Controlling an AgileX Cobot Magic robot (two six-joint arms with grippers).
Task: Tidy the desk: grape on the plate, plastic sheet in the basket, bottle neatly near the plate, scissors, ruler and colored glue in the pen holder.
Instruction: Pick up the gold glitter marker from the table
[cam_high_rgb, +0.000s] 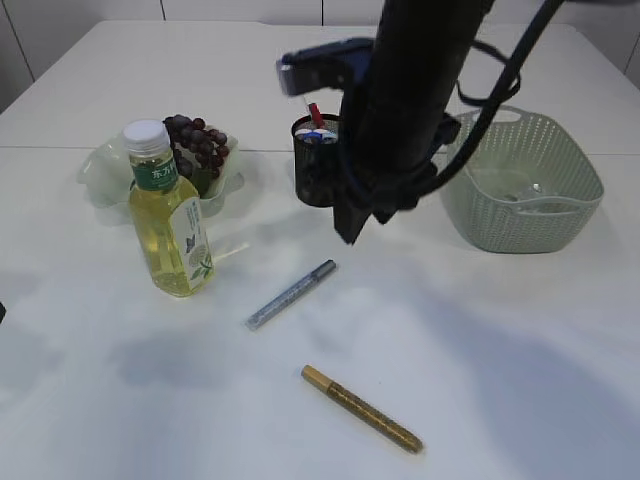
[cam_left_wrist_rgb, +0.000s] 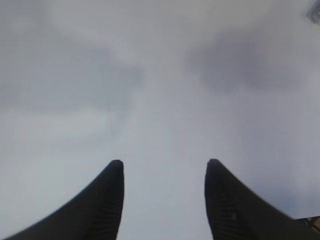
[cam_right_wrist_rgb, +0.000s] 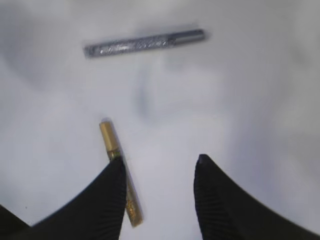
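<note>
White counter (cam_high_rgb: 520, 400) seen at a slant, with both wrist views looking down between dark fingers.

Left gripper (cam_left_wrist_rgb: 165, 167): jaws stand apart over bare counter, nothing between them.

Right gripper (cam_right_wrist_rgb: 159, 167): jaws stand apart and empty, above the counter. The gold glue pen (cam_right_wrist_rgb: 120, 172) lies just beside and partly under the left-hand finger (cam_right_wrist_rgb: 102, 200) in this view; whether the finger touches it cannot be told. The silver glue pen (cam_right_wrist_rgb: 144, 43) lies well apart, farther up the frame.

In the exterior view, the right arm (cam_high_rgb: 410, 110) hangs in front of the black pen holder (cam_high_rgb: 315, 165), which already carries some items with red and blue parts. The silver glue pen (cam_high_rgb: 291, 294) lies on the counter below the holder, the gold glue pen (cam_high_rgb: 361, 408) nearer the camera.

The grapes (cam_high_rgb: 198, 145) sit on the pale plate (cam_high_rgb: 100, 175) at left. The bottle (cam_high_rgb: 170, 215) of yellow liquid stands upright just in front of the plate. The green basket (cam_high_rgb: 560, 170) sits at right; a clear item shows faintly inside.
</note>
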